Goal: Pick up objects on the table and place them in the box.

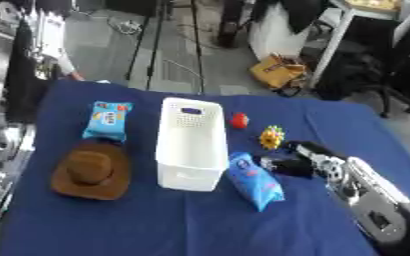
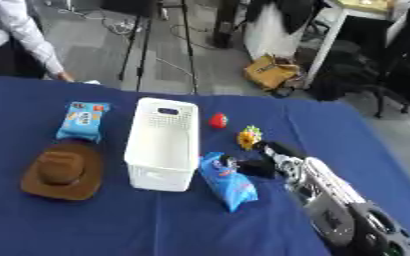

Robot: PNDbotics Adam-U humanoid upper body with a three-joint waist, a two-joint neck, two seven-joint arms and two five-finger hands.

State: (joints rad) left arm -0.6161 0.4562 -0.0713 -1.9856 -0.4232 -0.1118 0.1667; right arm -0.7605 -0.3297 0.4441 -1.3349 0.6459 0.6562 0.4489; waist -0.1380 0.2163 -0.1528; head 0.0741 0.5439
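Blue table (image 1: 156,225) bare along its near edge, right hand (image 2: 259,165) open above the snack bag (image 2: 228,187) beside the box (image 2: 162,145).

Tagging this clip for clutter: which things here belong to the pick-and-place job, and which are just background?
Job:
white box
blue snack bag
second blue snack bag
brown hat
red ball
yellow toy
right hand, by the blue snack bag

Background:
tan bag on the floor
stand legs
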